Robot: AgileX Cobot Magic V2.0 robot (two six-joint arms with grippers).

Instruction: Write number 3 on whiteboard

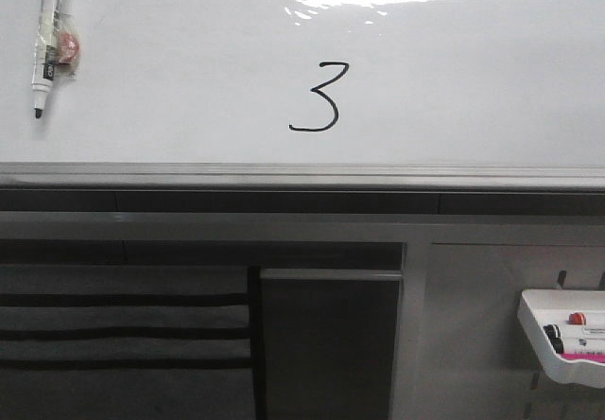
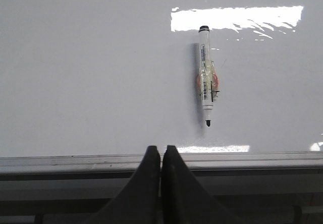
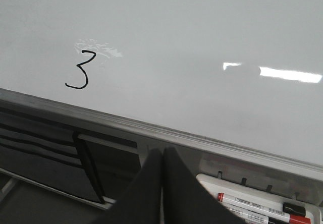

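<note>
A black number 3 (image 1: 317, 98) is drawn on the whiteboard (image 1: 170, 61), near its middle and above the grey lower edge; it also shows in the right wrist view (image 3: 81, 70). A black marker (image 1: 45, 46) hangs tip down on the board at the far left, also seen in the left wrist view (image 2: 207, 80). My left gripper (image 2: 161, 151) is shut and empty, below the board's lower edge. My right gripper (image 3: 162, 153) is shut and empty, below the edge too. Neither gripper shows in the front view.
A small white plastic tray (image 1: 558, 340) with several markers (image 3: 252, 204) hangs on the panel at the lower right. A grey rail (image 1: 302, 176) runs under the board. Dark slatted panels (image 1: 123, 325) fill the lower left.
</note>
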